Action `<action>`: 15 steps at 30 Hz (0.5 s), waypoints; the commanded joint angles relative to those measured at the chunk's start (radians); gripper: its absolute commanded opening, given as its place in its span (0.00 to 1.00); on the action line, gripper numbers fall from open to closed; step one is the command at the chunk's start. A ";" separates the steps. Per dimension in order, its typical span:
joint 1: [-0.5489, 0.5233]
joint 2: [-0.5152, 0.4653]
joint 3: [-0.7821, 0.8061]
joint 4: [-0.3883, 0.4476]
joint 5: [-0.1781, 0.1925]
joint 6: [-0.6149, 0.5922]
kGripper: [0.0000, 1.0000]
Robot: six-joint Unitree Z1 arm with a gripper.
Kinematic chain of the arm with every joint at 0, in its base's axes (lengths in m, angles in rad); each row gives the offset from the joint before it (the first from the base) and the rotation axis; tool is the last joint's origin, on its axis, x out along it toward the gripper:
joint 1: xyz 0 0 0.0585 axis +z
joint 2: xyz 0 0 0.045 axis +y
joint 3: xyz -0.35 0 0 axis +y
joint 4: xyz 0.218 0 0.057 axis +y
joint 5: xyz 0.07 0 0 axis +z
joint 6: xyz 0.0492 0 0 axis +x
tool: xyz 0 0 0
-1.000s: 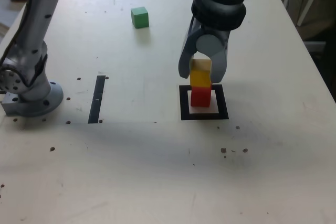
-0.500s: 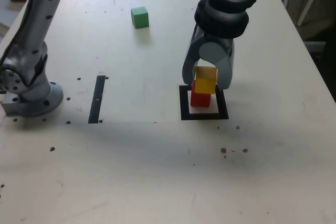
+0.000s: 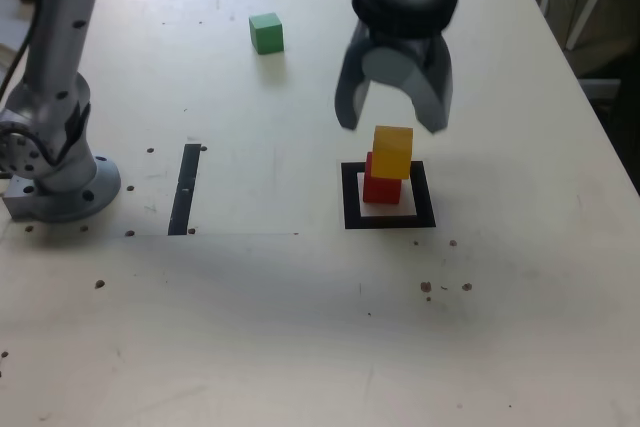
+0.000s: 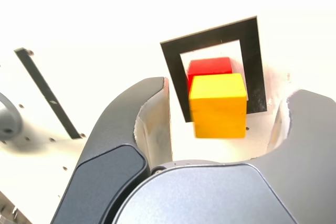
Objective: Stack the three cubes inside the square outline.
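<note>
In the exterior view, we see the yellow cube (image 3: pixel 392 153) resting on top of the red cube (image 3: pixel 382 187), shifted a little toward the exterior view's right, so the two are stacked but out of line. The red cube sits inside the square outline (image 3: pixel 424 195), whose thick black border surrounds its base on the white desk (image 3: pixel 270 327).

Our gripper (image 3: pixel 392 119) is open and holds nothing; its jaws stand apart above the stack, and in the wrist view we see bare space between each jaw and the yellow cube.

The green cube (image 3: pixel 266 34) stands alone on the desk, well apart from the stack, toward the desk's far edge. The narrow black strip (image 3: pixel 185 189) lies between the square outline and the round grey arm base (image 3: pixel 68 194), which stands near the desk's edge on the exterior view's left.
</note>
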 commanded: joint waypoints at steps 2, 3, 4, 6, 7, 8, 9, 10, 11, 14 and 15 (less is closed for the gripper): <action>0.038 -0.067 0.032 0.005 0.038 0.038 1.00; 0.056 -0.085 0.045 0.006 0.045 0.050 1.00; 0.077 -0.101 0.060 0.008 0.050 0.061 1.00; 0.130 -0.130 0.093 0.009 0.060 0.079 1.00; 0.161 -0.142 0.111 0.008 0.064 0.086 1.00; 0.193 -0.154 0.127 0.007 0.069 0.095 1.00; 0.227 -0.163 0.141 0.007 0.073 0.104 1.00; 0.262 -0.172 0.154 0.005 0.077 0.113 1.00; 0.299 -0.180 0.165 0.004 0.081 0.124 1.00; 0.408 -0.195 0.186 -0.002 0.088 0.163 1.00; 0.443 -0.198 0.190 -0.005 0.090 0.176 1.00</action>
